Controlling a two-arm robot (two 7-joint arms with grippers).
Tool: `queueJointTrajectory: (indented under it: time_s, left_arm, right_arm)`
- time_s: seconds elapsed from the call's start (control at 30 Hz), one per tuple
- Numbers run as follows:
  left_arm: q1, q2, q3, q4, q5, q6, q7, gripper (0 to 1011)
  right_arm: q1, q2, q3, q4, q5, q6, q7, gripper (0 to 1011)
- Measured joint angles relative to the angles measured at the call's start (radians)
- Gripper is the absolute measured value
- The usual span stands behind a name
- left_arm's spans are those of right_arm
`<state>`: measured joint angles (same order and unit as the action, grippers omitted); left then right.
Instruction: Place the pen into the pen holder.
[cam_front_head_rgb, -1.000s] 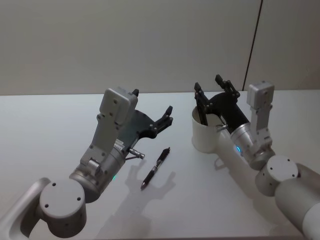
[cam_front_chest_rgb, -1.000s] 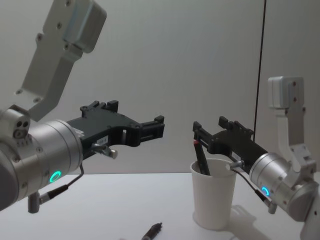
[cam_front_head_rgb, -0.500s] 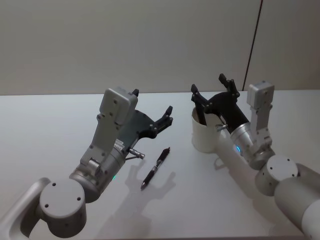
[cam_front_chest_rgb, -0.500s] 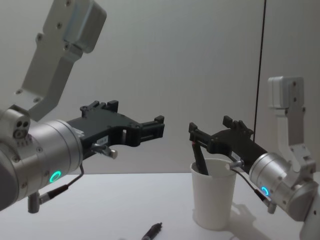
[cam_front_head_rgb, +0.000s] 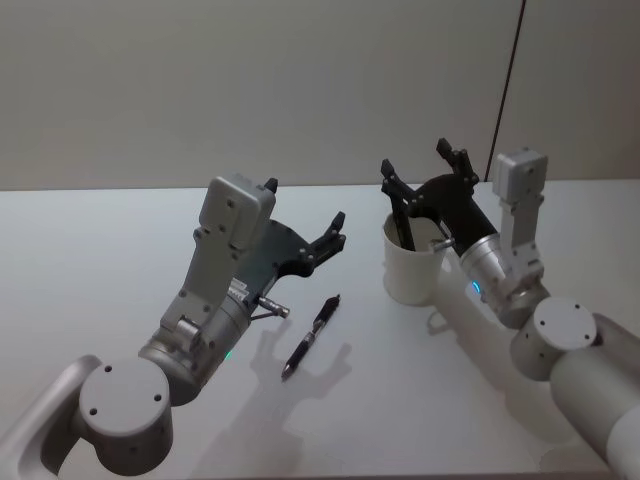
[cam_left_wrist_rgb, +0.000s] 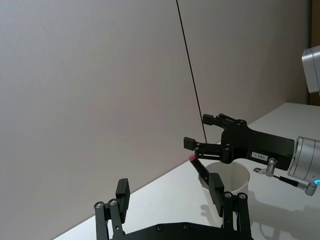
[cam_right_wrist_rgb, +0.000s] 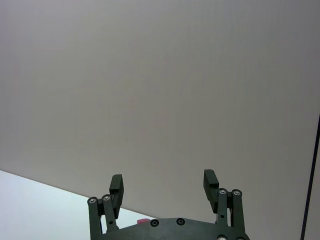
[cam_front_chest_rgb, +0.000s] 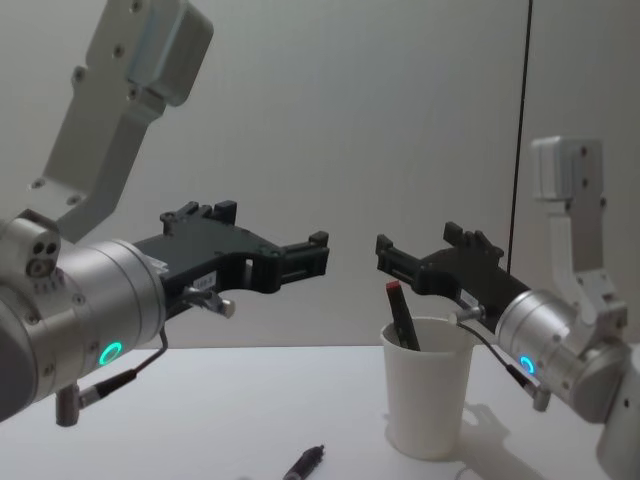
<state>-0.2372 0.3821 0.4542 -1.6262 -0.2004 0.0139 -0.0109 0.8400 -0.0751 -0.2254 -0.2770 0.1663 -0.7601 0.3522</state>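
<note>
Right gripper (cam_front_head_rgb: 420, 162), jaws apart above the pen holder (cam_front_head_rgb: 410, 278), could snag its leaning pen (cam_front_chest_rgb: 402, 316) and topple it; left gripper (cam_front_head_rgb: 305, 203) idles at left, jaws apart

Noting white table (cam_front_head_rgb: 100, 230) carrying two things directly: pen holder (cam_front_head_rgb: 410, 275) standing upright toward the right, and dark pen (cam_front_head_rgb: 311, 336) lying flat on the bare surface to its left, apart from it, slanting toward the near edge.
</note>
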Motion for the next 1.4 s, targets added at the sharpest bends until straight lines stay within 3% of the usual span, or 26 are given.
queueJointTrajectory:
  time_s: [0.2, 0.43, 0.5, 0.77, 1.07, 1.4]
  left_arm:
    - [0.000, 0.000, 0.000, 0.000, 0.000, 0.000, 0.000, 1009]
    - [0.000, 0.000, 0.000, 0.000, 0.000, 0.000, 0.000, 1009]
    - [0.000, 0.000, 0.000, 0.000, 0.000, 0.000, 0.000, 1009]
    - [0.000, 0.000, 0.000, 0.000, 0.000, 0.000, 0.000, 1009]
    - [0.000, 0.000, 0.000, 0.000, 0.000, 0.000, 0.000, 1009]
    - [0.000, 0.000, 0.000, 0.000, 0.000, 0.000, 0.000, 1009]
  right_arm:
    - [-0.075, 0.020, -0.002, -0.182, -0.016, 0.121, -0.024, 1002]
    - [-0.140, 0.037, -0.003, -0.344, -0.028, 0.244, -0.048, 1002]
    - [-0.172, 0.046, -0.003, -0.422, -0.032, 0.299, -0.058, 1002]
    - [-0.242, 0.070, 0.004, -0.582, -0.029, 0.419, -0.080, 1002]
    - [-0.317, 0.096, 0.017, -0.722, 0.001, 0.508, -0.105, 1002]
    - [-0.424, 0.135, 0.045, -0.879, 0.066, 0.585, -0.144, 1002]
